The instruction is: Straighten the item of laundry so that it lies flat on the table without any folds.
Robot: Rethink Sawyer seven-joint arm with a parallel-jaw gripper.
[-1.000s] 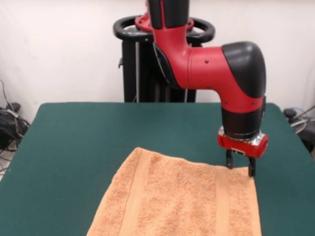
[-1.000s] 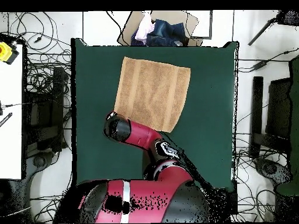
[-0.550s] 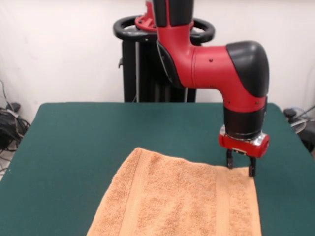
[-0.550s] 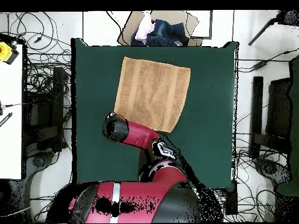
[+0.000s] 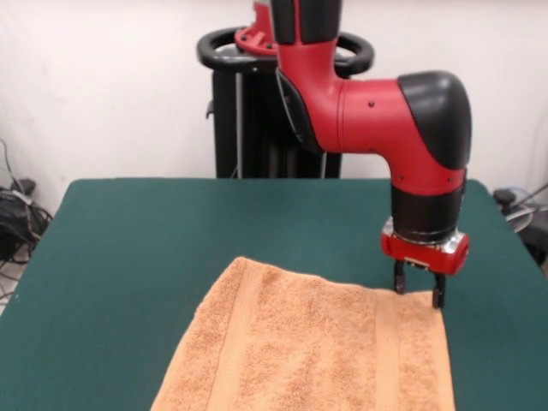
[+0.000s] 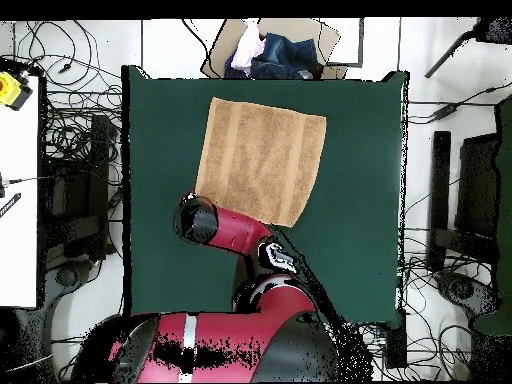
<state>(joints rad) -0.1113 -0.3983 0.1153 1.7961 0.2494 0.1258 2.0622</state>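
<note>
The towel (image 5: pixel 312 347) is lying spread on the green table (image 5: pixel 128 257), filling the lower centre of the front view and running off the bottom edge, so only its far end is showing there. The overhead view is giving the whole cloth (image 6: pixel 261 161): a rectangle sitting in the upper middle of the tabletop (image 6: pixel 360 200), with no fold showing. Its long axis is running roughly top to bottom of that frame, tilted a little so the upper end is leaning right and the lower end left. The flat woven bands are running along the long sides, appearing in the front view as paler stripes heading from the far edge down toward the bottom of the frame.

The front view alone is showing the gripper (image 5: pixel 418 292), right of centre, hanging straight down under the red wrist with its two dark fingers wide open, their tips straddling the towel's far right corner. They are not pinching the cloth; whether they are touching it, I cannot tell. In the overhead view the arm's black elbow (image 6: pixel 195 220) is covering the gripper at the towel's lower left corner.

Only the overhead view is showing a cardboard box (image 6: pixel 275 45) holding bunched cloth beyond the table's top edge.
</note>
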